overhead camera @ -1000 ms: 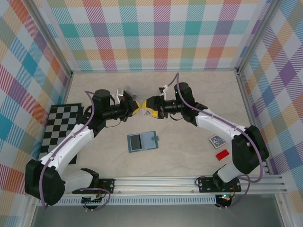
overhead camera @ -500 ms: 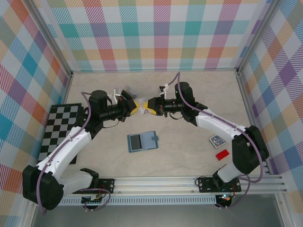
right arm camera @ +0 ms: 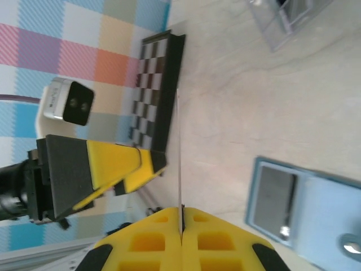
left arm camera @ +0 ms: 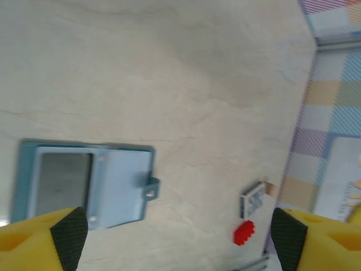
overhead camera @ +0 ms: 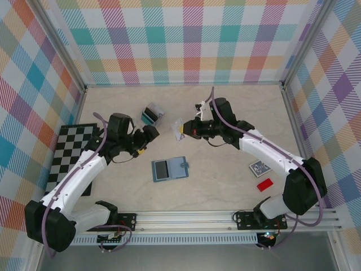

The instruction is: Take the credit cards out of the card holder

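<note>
Slate-teal card holder (overhead camera: 170, 168), pale card (overhead camera: 179, 127), red card (overhead camera: 264, 184), black-and-white checkered board (overhead camera: 71, 152), plaid walls (overhead camera: 192, 39)

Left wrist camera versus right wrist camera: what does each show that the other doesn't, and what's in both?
Left wrist, not right wrist: the red card and a patterned card beside it, near the wall. Right wrist, not left wrist: the right gripper shut on a thin card seen edge-on, the checkerboard and a clear box. Both: the open card holder lying on the table, and the left gripper, open.
</note>
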Tool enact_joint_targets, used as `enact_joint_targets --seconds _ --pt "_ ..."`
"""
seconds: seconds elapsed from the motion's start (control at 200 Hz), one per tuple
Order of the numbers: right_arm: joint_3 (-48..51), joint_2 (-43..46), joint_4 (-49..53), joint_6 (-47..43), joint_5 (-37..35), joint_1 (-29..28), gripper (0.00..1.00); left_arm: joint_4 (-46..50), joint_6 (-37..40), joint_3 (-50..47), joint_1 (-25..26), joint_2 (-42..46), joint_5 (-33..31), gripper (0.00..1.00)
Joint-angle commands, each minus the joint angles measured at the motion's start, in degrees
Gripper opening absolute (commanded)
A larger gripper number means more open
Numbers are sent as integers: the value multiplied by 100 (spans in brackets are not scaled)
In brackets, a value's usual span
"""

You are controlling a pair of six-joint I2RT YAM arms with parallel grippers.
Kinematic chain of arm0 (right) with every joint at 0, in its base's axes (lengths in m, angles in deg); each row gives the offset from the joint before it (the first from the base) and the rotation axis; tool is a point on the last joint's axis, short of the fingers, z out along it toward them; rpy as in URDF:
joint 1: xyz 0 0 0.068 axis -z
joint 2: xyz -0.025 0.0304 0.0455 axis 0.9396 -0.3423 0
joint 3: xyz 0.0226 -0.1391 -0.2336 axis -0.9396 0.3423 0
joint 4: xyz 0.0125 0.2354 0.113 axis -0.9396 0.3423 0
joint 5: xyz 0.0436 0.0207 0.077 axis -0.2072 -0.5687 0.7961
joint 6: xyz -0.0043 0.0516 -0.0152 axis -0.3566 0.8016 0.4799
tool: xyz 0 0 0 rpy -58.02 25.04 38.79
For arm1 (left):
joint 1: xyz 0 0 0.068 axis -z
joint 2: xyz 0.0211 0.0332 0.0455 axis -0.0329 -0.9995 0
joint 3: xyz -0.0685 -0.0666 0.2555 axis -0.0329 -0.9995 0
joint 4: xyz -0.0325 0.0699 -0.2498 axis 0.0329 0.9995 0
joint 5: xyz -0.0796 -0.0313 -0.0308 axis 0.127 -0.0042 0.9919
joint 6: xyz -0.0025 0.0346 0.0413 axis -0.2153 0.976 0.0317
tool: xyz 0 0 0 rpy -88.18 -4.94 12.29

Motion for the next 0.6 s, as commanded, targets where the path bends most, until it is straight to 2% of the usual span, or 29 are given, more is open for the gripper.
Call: enact_joint_targets --seconds 0.0,0.085,0.285,0.49,0.595 --pt "-402 -241 904 -1375 -596 22 0 938 381 -17 -219 188 -856 92" --pt "-723 -596 1108 -1836 -698 14 0 965 356 -235 -410 282 -875 100" --pt "-1881 -1773 1333 -2734 -970 -39 0 916 321 -610 -741 325 -678 100" --pt "-3446 -3130 1286 -3422 -1467 -48 0 609 115 -865 -820 291 -300 100" --pt "-4274 -3802 1236 -3637 -1421 -48 0 492 31 -924 -824 241 -155 100"
